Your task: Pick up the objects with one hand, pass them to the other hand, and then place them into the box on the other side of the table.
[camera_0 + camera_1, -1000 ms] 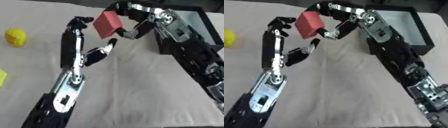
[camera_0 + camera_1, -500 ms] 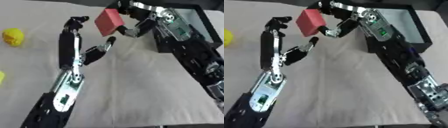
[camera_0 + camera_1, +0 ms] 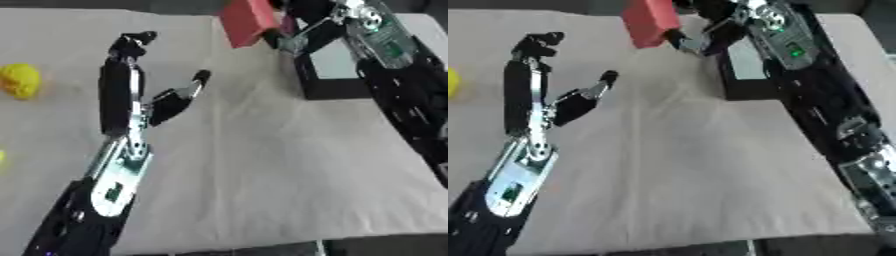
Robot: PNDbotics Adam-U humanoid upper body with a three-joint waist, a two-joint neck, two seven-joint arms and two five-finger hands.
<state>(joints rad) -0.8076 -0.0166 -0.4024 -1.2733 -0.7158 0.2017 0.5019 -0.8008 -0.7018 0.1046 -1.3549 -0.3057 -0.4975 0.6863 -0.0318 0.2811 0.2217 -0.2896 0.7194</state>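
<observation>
One red block (image 3: pixel 247 21) is pinched in the right hand (image 3: pixel 302 31) fingers, far up; the left hand (image 3: pixel 166 106) fingers spread wide, empty.

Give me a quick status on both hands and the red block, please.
Right hand holds red block, lifted beside the black box. Left hand open, empty. Yellow object waits far left.

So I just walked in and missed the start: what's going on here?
The right hand holds a red block up beside the black box on the robot's right. The left hand is open and empty over the cloth-covered table. A yellow object waits on the left side.
</observation>
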